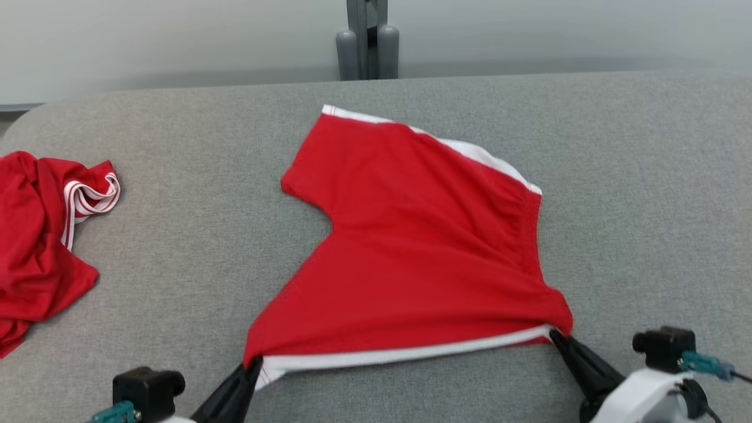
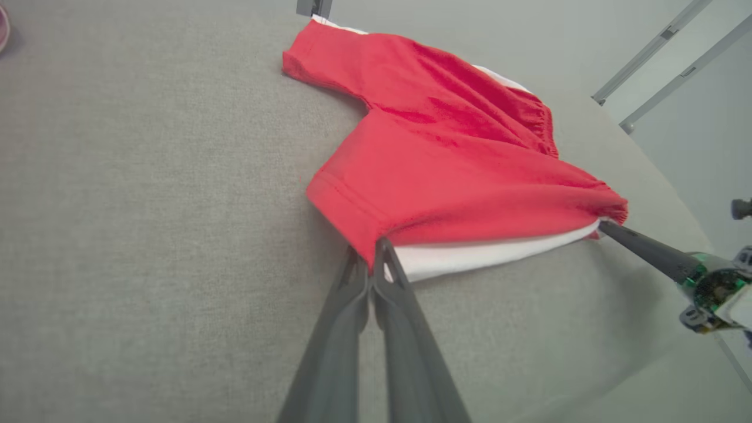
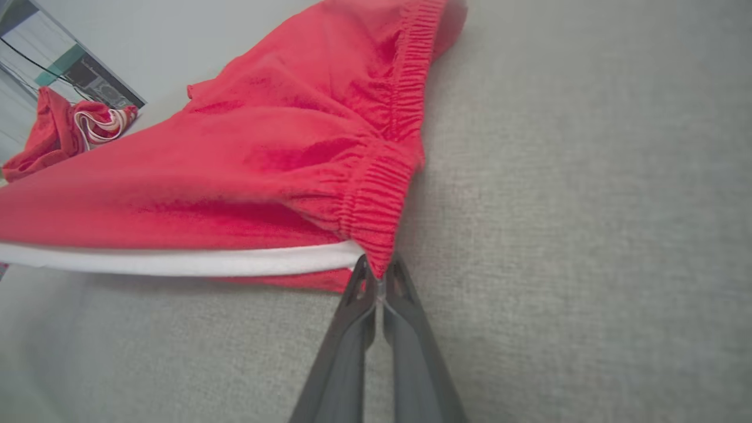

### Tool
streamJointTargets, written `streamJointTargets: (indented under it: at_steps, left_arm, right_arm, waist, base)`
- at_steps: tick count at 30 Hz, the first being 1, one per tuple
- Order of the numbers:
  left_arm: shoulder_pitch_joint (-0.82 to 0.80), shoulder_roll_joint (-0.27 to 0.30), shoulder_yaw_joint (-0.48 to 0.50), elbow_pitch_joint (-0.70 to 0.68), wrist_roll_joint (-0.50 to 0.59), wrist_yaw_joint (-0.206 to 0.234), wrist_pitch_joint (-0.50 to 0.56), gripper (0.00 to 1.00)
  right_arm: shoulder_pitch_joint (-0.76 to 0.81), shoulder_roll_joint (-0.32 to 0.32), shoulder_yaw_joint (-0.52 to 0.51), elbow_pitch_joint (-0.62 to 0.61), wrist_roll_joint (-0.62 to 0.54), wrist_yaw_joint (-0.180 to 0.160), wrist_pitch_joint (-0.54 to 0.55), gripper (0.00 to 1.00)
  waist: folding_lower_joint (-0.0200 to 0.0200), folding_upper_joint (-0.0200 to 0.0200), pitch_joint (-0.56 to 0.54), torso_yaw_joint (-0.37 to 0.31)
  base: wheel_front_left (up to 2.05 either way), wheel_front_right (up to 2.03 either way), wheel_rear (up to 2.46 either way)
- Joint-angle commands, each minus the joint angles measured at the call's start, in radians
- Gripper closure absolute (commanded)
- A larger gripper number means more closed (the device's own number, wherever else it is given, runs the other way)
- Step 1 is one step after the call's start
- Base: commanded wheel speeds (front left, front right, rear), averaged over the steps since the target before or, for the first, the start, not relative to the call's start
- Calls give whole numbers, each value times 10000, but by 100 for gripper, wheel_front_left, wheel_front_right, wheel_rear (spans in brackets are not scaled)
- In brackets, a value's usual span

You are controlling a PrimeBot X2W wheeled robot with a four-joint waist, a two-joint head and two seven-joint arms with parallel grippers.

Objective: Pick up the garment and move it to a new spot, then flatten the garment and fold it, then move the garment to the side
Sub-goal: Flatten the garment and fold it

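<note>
Grey fabric tabletop (image 1: 176,247): bare strip L of centre, bare far R, bare near edge. Obstacles: red white-trimmed shorts (image 1: 423,247) mid-table (near corners clamped by left gripper (image 1: 252,365), right gripper (image 1: 555,336)); crumpled red stripe-trimmed garment (image 1: 41,235) at L edge; grey upright post (image 1: 367,41) beyond far edge.

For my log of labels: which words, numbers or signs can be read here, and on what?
None can be read.
The shorts show no print.
The second garment has white stripes, no letters.
A dark panel in the right wrist view may bear marks, too blurred to read.
</note>
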Motion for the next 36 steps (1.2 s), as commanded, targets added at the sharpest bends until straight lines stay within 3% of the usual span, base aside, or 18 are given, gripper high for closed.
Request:
streamJointTargets:
  at_steps: [1, 9, 15, 24, 31, 36]
  left_arm:
    - [101, 148, 63, -98, -23, 105, 53, 100]
    - [1101, 769, 105, -1184, -202, 625, 880, 100]
    - [505, 1006, 530, -1327, -144, 636, 848, 100]
    - [-1801, 1146, 806, -573, -173, -221, 1002, 100]
    - [-4384, 880, 604, 1006, -464, -1061, 1572, 100]
    - [-7000, 707, 220, 3284, -583, -2017, 2431, 100]
  right_arm:
    - [236, -149, -136, -32, -111, -7, 67, 100]
    - [2321, 147, -1829, -1547, -946, -8, 1220, 100]
    - [2872, 940, -2895, -3087, -1432, -7, 2314, 100]
    - [1609, 1904, -3587, -4091, -1796, -5, 3083, 100]
    - [125, 2549, -3905, -3529, -1859, -5, 2919, 100]
    - [-1379, 3202, -4073, -2386, -1793, -5, 2489, 100]
  waist:
    - [-1, 0, -79, 37]
    - [-1, 0, -190, -9]
    - [-1, 0, -22, -196]
    - [-1, 0, 606, -632]
    - [-1, 0, 1320, -943]
    - [-1, 0, 2086, -1361]
  base:
    - [0, 0, 0]
    - [0, 0, 0]
    - [0, 0, 0]
    - [0, 0, 0]
    - [0, 0, 0]
    - [0, 0, 0]
